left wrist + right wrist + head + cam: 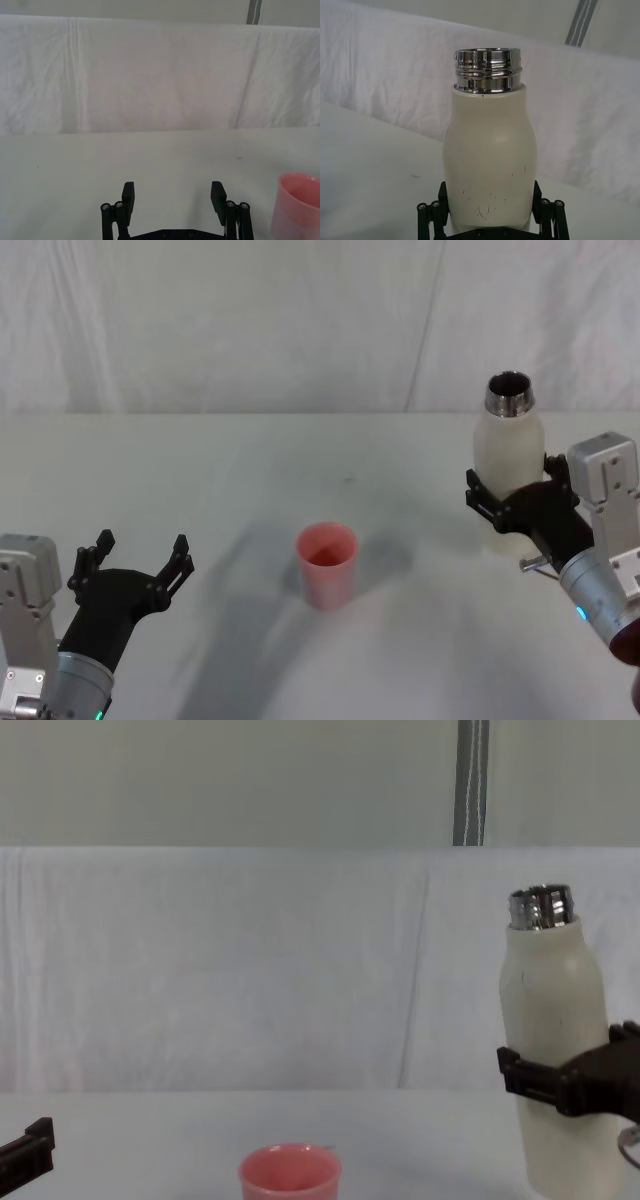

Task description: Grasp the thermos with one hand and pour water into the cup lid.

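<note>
thermos (507,455) base visible below the right tool (512,495) clamping it.

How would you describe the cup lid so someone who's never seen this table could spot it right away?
Start at the white-draped table in front of the robot and look near its middle, between the open left gripper and the right gripper shut on the thermos. The cup lid stands there alone: a short, open, pink cup, unlike the tall cream bottle with its steel neck.
</note>
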`<state>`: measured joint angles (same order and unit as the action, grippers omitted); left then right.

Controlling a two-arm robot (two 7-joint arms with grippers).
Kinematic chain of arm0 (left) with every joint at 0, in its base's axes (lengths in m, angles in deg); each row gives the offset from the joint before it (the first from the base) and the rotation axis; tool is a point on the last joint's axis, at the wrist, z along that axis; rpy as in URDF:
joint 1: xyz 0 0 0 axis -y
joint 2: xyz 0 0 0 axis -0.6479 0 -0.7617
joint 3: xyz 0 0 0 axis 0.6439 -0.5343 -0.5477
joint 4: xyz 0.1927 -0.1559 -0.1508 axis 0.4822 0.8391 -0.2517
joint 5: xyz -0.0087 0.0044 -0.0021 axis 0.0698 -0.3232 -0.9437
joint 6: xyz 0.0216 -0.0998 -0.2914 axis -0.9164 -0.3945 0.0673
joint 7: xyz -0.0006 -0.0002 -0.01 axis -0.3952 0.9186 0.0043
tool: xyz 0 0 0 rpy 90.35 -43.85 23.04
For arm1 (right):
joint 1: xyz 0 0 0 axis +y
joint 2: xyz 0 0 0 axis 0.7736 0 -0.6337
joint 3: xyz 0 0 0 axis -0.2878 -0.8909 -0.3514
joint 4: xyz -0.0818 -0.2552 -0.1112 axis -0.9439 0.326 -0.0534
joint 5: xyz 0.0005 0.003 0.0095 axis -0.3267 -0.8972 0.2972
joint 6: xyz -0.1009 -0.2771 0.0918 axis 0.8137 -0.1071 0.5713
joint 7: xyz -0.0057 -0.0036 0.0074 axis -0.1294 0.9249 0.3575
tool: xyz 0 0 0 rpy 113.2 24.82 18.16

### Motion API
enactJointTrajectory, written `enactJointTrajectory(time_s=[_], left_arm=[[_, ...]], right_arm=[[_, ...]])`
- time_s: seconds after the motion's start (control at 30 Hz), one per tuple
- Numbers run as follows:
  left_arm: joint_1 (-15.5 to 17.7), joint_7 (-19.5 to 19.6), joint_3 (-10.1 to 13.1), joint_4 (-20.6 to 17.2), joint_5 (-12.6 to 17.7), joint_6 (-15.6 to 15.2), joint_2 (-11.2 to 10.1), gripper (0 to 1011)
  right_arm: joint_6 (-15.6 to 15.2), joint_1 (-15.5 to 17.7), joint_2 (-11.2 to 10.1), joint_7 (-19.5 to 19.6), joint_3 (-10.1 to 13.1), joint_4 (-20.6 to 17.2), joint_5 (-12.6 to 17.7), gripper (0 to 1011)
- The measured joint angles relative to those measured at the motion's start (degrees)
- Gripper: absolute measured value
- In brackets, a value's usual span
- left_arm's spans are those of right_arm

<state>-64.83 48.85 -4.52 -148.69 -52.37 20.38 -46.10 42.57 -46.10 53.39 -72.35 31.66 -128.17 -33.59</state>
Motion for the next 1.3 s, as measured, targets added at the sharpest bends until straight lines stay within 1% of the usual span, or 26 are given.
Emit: enactJointTrajectory(time_s=[0.17,0.3,0.33,0.4,0.43,0.5,0.53,0.6,0.63,0.7,0.73,0.77,0.83,0.97,1.17,1.23,1.3], left_arm=[[0.0,0.0,0.0,0.0,0.0,0.0,0.0,1001],[0.0,0.0,0.0,0.0,0.0,0.0,0.0,1001],[0.0,0.0,0.0,0.0,0.0,0.0,0.0,1001],[0.0,0.0,0.0,0.0,0.0,0.0,0.0,1001],[0.0,0.0,0.0,0.0,0.0,0.0,0.0,1001],[0.0,0.0,0.0,0.0,0.0,0.0,0.0,1001],[0.0,0.0,0.0,0.0,0.0,0.0,0.0,1001],[0.0,0.0,0.0,0.0,0.0,0.0,0.0,1001],[0.0,0.0,0.0,0.0,0.0,0.0,0.0,1001],[0.0,0.0,0.0,0.0,0.0,0.0,0.0,1001],[0.0,0.0,0.0,0.0,0.0,0.0,0.0,1001],[0.0,0.0,0.0,0.0,0.0,0.0,0.0,1001],[0.0,0.0,0.0,0.0,0.0,0.0,0.0,1001],[0.0,0.0,0.0,0.0,0.0,0.0,0.0,1001],[0.0,0.0,0.0,0.0,0.0,0.0,0.0,1001],[0.0,0.0,0.0,0.0,0.0,0.0,0.0,1001],[0.0,0.0,0.0,0.0,0.0,0.0,0.0,1001]], right_arm=[[-1.2,-1.0,-1.7,-0.2,-0.7,-2.0,-3.9,950],[-1.5,-1.8,-2.6,-0.4,-1.3,-2.7,-6.4,950],[-1.5,-2.1,-3.0,-0.3,-1.6,-2.9,-7.8,950],[-1.3,-2.4,-3.2,-0.1,-1.8,-3.1,-9.0,951],[-1.0,-2.6,-3.4,0.2,-2.1,-3.2,-10.2,950],[-0.7,-2.8,-3.6,0.6,-2.4,-3.3,-11.7,950],[-0.3,-3.0,-3.9,1.0,-2.8,-3.5,-13.2,951],[0.0,-3.2,-4.2,1.4,-3.2,-3.7,-15.1,951],[0.3,-3.4,-4.6,1.8,-3.8,-3.9,-16.9,951],[0.6,-3.6,-5.0,2.0,-4.4,-4.1,-19.0,950],[0.6,-3.8,-5.5,2.3,-5.2,-4.4,-21.1,950],[0.6,-3.8,-5.5,2.3,-5.2,-4.4,-21.1,950],[0.4,-4.1,-6.4,2.3,-6.7,-5.0,-24.9,950],[-0.4,-4.4,-7.1,1.9,-8.5,-5.5,-28.9,951],[-1.3,-4.9,-7.3,1.2,-10.7,-5.3,-32.9,950],[-1.5,-5.0,-7.3,1.0,-11.1,-5.1,-33.5,950],[-2.0,-5.2,-7.3,0.9,-11.9,-4.7,-35.2,951]])
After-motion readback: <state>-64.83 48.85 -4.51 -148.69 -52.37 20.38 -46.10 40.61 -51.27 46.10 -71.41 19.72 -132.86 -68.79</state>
